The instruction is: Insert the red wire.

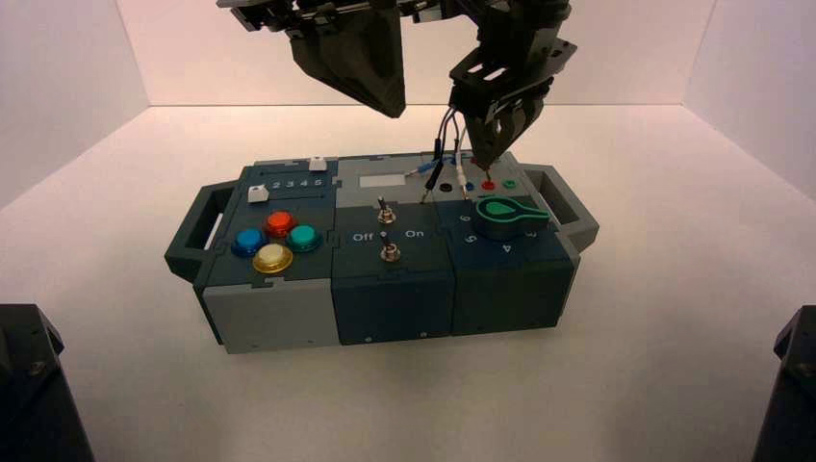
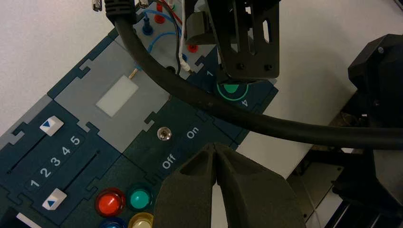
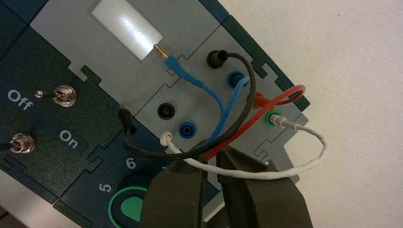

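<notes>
The red wire (image 3: 280, 100) is at the far right part of the box (image 1: 393, 318): one end sits in the far row of sockets, between the blue socket (image 3: 236, 79) and the green socket (image 3: 274, 118), and from there it loops back to the right pincer (image 3: 212, 157), which is shut on its other end. That end is down at the near row's red socket (image 1: 489, 186); whether it has gone in, I cannot tell. Around it, the white wire (image 3: 266, 175) runs from the green socket across in front of the pincer, its other end near the near row's blue socket (image 3: 187, 129). The black wire (image 3: 253, 90) arches from the far black socket (image 3: 217, 59) to a loose plug, and the blue wire (image 3: 213, 94) has its loose pin at the pale display window (image 3: 127, 28). Close in front is the green-marked knob (image 1: 510, 218). The left pincer (image 2: 214, 145), closed and holding nothing, hangs above the box, left of the right one
</notes>
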